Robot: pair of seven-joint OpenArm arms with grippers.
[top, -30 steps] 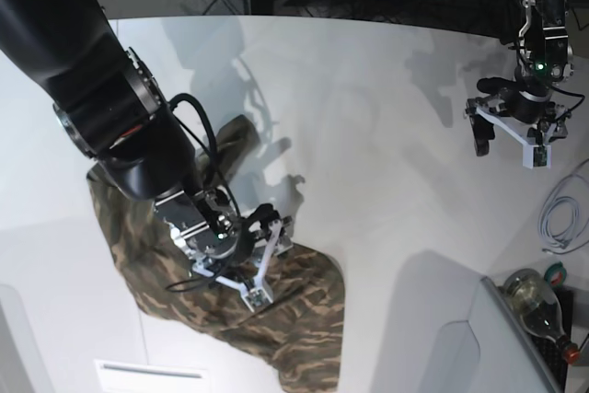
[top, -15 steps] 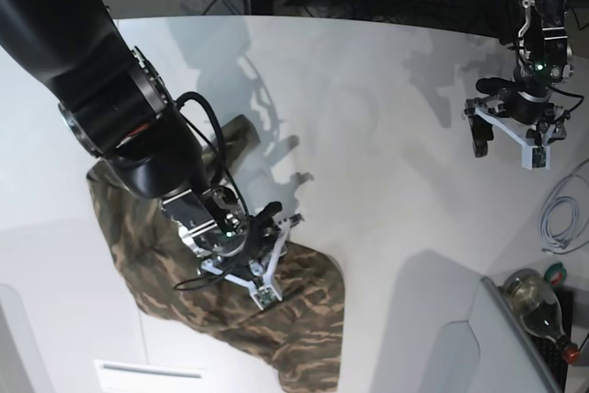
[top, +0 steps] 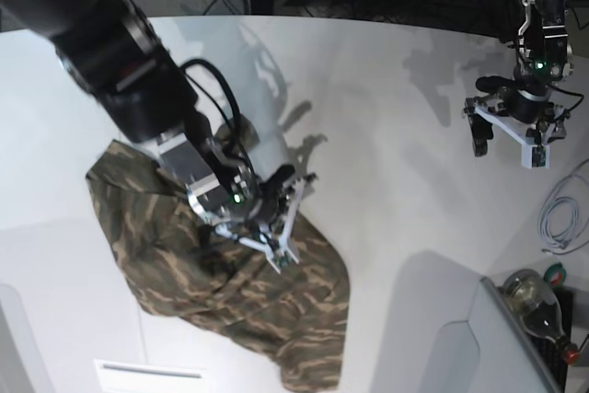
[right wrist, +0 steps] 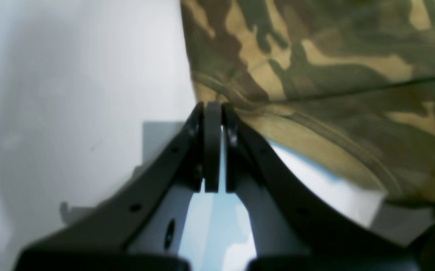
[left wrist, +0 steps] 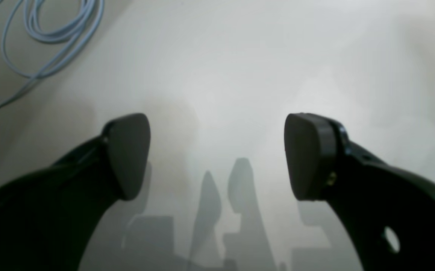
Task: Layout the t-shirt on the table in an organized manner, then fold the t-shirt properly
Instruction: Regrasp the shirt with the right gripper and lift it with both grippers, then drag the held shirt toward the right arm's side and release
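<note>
At t-shirt [right wrist: 315, 75] hem – right pincer [right wrist: 213, 109] clamped; table [top: 386, 135] beyond.

Soft matt camouflage cloth of the t-shirt [top: 230, 292], smooth faintly glossy white table [top: 368, 117], matt black claw pads [left wrist: 129, 154]

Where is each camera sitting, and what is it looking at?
Base: up high, looking down on the white table, the t-shirt and both arms.
Left wrist: on the left arm, facing down at bare table; the open left gripper shows, with a blue cable.
Right wrist: on the right arm, looking along the right gripper, shut on the shirt's edge.
Base and right wrist share the shirt.
</note>
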